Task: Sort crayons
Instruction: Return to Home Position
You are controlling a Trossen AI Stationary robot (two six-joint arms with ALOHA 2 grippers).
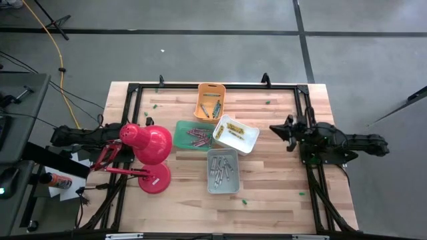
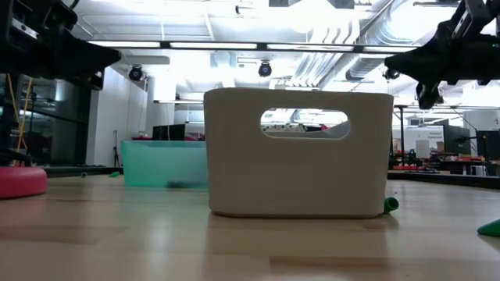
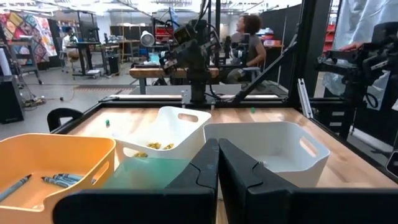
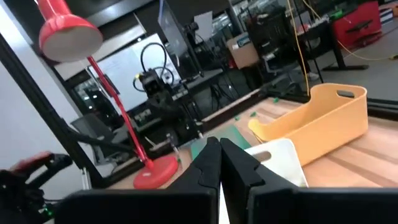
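Crayons lie sorted in four bins at mid-table: blue and grey ones (image 1: 211, 107) in the orange bin (image 1: 210, 93), red-pink ones (image 1: 197, 137) in the green bin (image 1: 181, 127), yellow ones (image 1: 233, 128) in the white bin (image 1: 248, 141), grey ones (image 1: 222, 170) in the pale grey bin (image 1: 222, 188). My left gripper (image 3: 217, 157) is shut and level at the table's left side, behind the lamp head, holding nothing. My right gripper (image 1: 277, 130) is shut at the right side, clear of the bins, its fingers (image 4: 215, 155) together and empty.
A red desk lamp (image 1: 152, 148) stands left of the bins, its base (image 1: 155, 179) on the wood. Small green specks (image 1: 244, 201) lie near the front edge and by the grey bin (image 2: 391, 204). A black frame (image 1: 303, 100) runs around the table. A person (image 3: 247, 31) sits beyond the table.
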